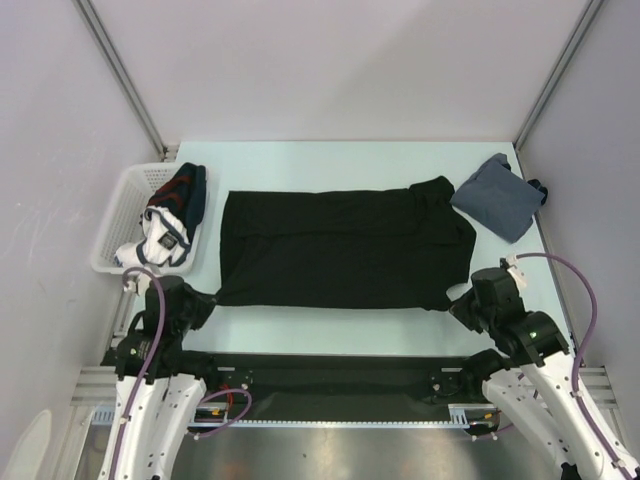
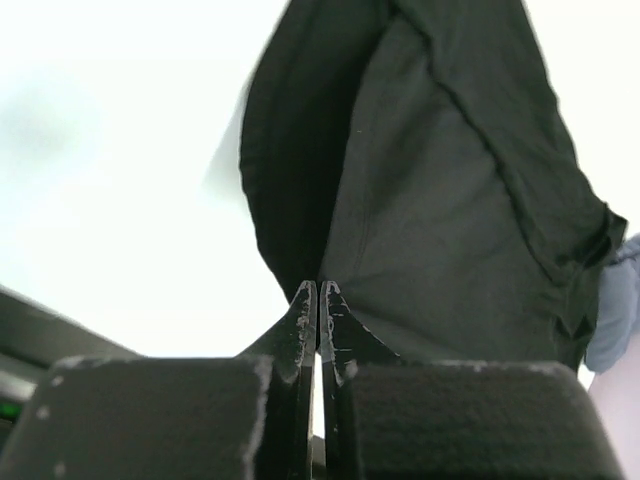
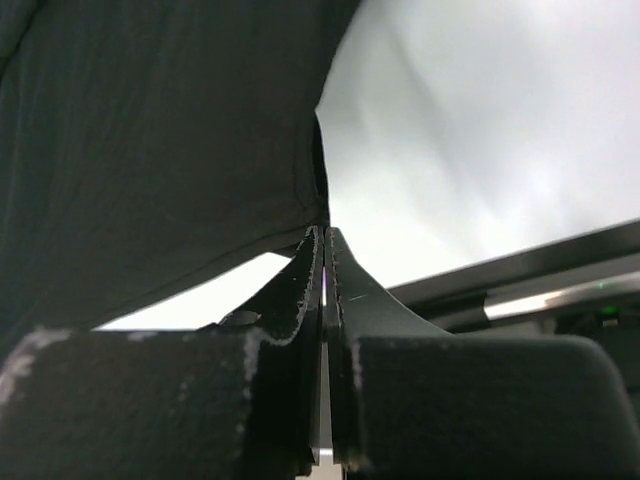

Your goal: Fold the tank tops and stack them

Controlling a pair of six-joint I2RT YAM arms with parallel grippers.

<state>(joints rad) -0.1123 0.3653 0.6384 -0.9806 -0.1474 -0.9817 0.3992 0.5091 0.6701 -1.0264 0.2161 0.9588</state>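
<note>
1. The table [image 1: 330,160] carries everything, and its middle goes to the garment you are working on, so there is room to fold.
2. The black tank top [image 1: 330,250] lies spread flat across the middle. Its length runs left to right, with the straps toward the right. Laid out like this, both near corners are within reach of an arm.
3. The white basket [image 1: 115,215] sits at the left edge of the table. It holds bundled clothes [image 1: 170,220], kept well away from the fold.
4. The blue-grey tank top [image 1: 495,205] rests as a compact bundle at the far right corner, just past the black one's strap end. It looks already folded and parked there, probably as the base of the stack.
5. Your left gripper [image 1: 200,302] sits at the near left corner of the black top and your right gripper [image 1: 462,303] at the near right corner. You hold both ends of the near edge at once, I judge so that edge can be carried over evenly.
6. In the left wrist view the fingers [image 2: 302,320] are pressed together, with the black cloth running right into their tips. The right fingers [image 3: 300,280] are pressed together the same way on the hem corner. Each looks to be pinching fabric, though the caught bit itself is hidden between the pads.
</note>
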